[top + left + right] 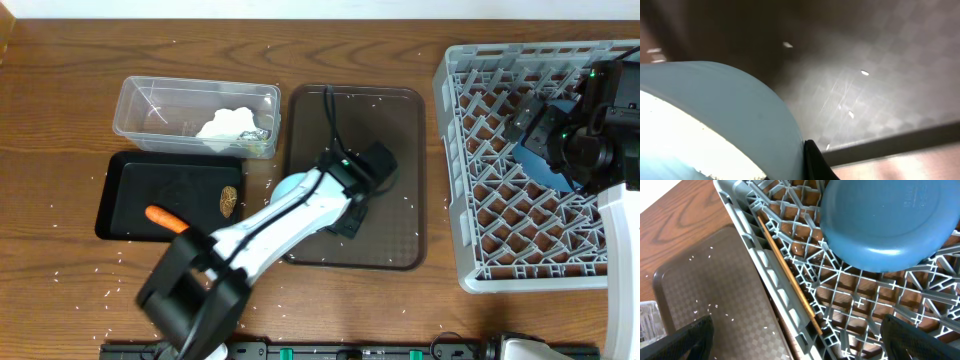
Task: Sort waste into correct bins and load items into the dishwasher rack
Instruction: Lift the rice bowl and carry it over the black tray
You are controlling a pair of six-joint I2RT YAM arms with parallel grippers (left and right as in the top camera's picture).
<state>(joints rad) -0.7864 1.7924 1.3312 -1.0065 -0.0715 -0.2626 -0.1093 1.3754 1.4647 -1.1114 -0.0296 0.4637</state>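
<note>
My left gripper (352,208) hangs low over the brown serving tray (400,110). In the left wrist view one black finger (812,162) presses against the outer wall of the small light-blue cup (725,110), which the arm partly hides in the overhead view. My right gripper (533,120) is open and empty (800,340) above the grey dishwasher rack (470,80), beside the dark-blue plate (885,220) leaning in the rack (840,295). The white bowl and pink cup are out of view.
The clear tub (140,95) holds white tissue (228,122) and foil wrapper (262,138). The black tray (125,195) holds the carrot (165,216) and brown lump (229,199). Rice grains (400,195) dot tray and table. A wooden stick (790,275) lies in the rack.
</note>
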